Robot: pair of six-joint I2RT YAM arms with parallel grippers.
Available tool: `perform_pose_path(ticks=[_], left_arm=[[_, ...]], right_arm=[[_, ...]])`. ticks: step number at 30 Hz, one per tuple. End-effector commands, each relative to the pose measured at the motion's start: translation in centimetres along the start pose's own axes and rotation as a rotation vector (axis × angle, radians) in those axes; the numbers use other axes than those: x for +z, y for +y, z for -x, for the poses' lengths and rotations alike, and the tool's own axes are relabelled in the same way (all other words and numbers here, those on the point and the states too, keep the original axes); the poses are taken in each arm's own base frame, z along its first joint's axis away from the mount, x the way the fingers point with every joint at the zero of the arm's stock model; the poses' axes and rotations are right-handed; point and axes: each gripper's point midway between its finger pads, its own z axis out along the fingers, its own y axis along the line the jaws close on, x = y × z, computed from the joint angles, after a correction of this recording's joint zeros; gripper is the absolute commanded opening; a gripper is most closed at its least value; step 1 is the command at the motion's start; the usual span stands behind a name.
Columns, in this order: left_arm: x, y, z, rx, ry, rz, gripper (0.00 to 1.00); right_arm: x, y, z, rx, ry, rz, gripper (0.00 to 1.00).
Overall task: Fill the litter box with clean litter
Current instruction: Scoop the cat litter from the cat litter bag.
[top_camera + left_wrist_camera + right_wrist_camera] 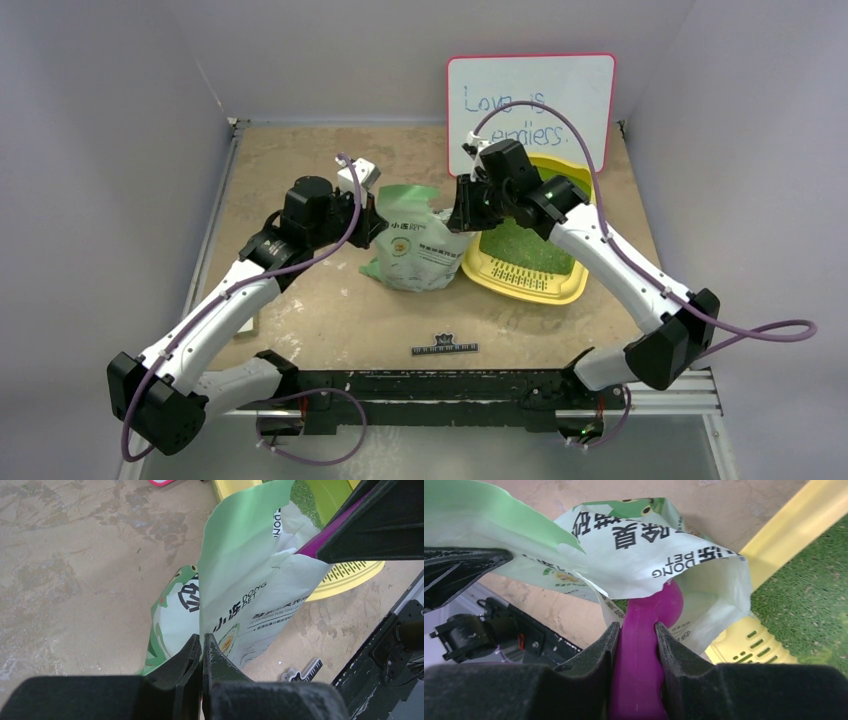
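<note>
— Pale green plastic, the rim of the litter bag [240,580], is shown pinched flat between the closed fingers of the left gripper [202,642]. What is gripped on the right?
— A magenta scoop [651,600] is clamped by its handle in the right gripper [636,627], jaws narrowed on it, its head sunk in the bag's mouth.
— And the litter box [520,290]?
— It is set just right of the bag, with clean litter [515,245] already spread inside. The scoop's long axis is pointed leftward, away from the box. The right arm is judged nearer, so a withdrawal and a rightward swing would be called for.
</note>
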Motion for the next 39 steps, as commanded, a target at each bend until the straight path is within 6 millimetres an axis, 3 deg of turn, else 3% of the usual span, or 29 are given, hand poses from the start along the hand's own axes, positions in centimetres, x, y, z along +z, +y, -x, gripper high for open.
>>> perform_pose_path(ticks=[1, 4, 7, 14, 18, 21, 31, 39], left_arm=[[-0.7, -0.3, 4.0, 0.013, -0.133, 0.004, 0.0], [-0.6, -0.4, 4.4, 0.011, -0.133, -0.001, 0.0], [-0.6, -0.5, 4.5, 0.016, -0.136, -0.005, 0.0], [-0.6, -0.5, 4.2, 0.019, -0.124, -0.009, 0.0], [-0.3, -0.5, 3.8, 0.006, -0.115, -0.01, 0.0], [-0.1, -0.5, 3.6, -0.002, -0.107, -0.017, 0.0], [0.1, -1.0, 3.6, -0.019, -0.117, -0.043, 0.0], [0.1, -1.4, 3.4, -0.023, -0.107, -0.062, 0.0]], right_arm=[[-1.7, -1.7, 1.3, -0.014, -0.058, -0.112, 0.0], [-1.1, -4.3, 0.6, -0.017, -0.026, -0.252, 0.0], [-0.1, -5.6, 0.3, -0.027, 0.015, -0.323, 0.0], [3.8, -4.2, -1.8, -0.018, 0.083, -0.214, 0.0], [5.4, -1.6, -3.4, 0.041, 0.113, -0.038, 0.0], [5.9, -1.6, -3.8, 0.079, 0.095, -0.007, 0.0], [4.7, -1.4, -2.6, 0.271, 0.017, 0.267, 0.0], [1.4, -1.3, -0.5, 0.362, -0.078, 0.506, 0.0]])
